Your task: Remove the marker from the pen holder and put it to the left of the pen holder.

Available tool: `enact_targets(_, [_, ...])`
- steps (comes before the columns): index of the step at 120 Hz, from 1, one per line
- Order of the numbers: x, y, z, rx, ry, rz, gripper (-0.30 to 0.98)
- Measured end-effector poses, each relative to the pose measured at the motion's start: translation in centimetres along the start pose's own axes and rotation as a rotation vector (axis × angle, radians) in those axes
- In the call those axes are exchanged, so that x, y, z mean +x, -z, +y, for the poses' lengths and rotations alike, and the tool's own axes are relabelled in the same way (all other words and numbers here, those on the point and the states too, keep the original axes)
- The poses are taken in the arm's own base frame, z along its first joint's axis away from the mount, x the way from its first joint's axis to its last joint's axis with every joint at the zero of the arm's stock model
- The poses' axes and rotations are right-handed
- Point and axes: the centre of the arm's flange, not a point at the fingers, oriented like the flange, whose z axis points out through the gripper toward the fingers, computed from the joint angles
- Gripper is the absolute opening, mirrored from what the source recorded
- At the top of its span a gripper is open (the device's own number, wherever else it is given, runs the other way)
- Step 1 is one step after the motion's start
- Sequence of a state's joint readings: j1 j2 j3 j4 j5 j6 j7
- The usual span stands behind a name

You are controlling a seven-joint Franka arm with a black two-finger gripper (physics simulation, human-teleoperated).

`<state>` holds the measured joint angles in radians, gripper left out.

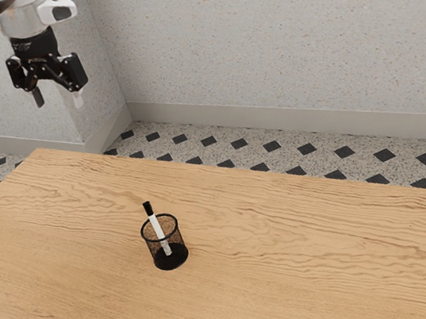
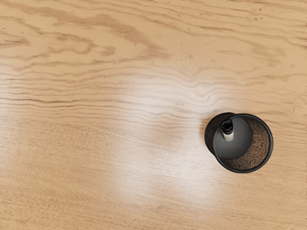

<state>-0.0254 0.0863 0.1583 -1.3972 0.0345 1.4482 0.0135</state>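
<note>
My jaws stand wide, one well apart from the other, pointing down with nothing between them. I have them high over the tabletop (image 1: 292, 260), up toward the exterior view's left, well apart from everything I am to handle. Beyond them, toward the exterior view's right and far below, stands the holder (image 1: 176, 260), upright, its mesh wall rising to a round dark rim. The marker (image 1: 155, 226) is inside it, black cap (image 1: 148, 208) up and clear of the rim, white body slanting down to the floor of the holder. It leans toward the exterior view's left. Looking down from my wrist, I see the cap close to one side of the rim rather than in the middle of the opening.

So I judge I am at the approach: the lift and the placing both lie ahead. The next move calls for me to travel across to the holder, centre over the cap instead of the holder, and come down with the jaws open to either side of it. The cap sits so near the rim that one jaw could catch the wire, or a slanted pull could tip the holder. Once I have a grip, I should draw up along the lean, clear the rim, then lay the marker down to the holder's left.
</note>
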Motion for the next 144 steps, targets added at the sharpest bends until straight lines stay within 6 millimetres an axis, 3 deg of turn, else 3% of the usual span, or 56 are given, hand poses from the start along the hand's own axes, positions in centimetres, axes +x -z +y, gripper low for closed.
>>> enact_targets(12, [0.0,1.1,0.1,-0.007,0.0,0.025,0.67])
enact_targets(20, [1.5,-0.4,0.7,-0.002,-0.004,0.005,0.67])
enact_targets(42, [7.8,-11.6,3.7,0.004,-0.033,-0.134,0.67])
enact_targets(64, [10.4,-17.9,6.6,-0.005,-0.064,-0.171,0.67])
enact_targets(82, [10.7,-19.7,8.7,-0.01,-0.089,-0.178,0.67])
enact_targets(118, [10.0,-26.7,5.7,-0.087,0.073,-0.257,0.67])
enact_targets(125, [9.7,-27.5,4.9,-0.089,0.107,-0.263,0.67])
enact_targets(144, [8.9,-28.2,5.3,-0.115,0.16,-0.238,0.67])
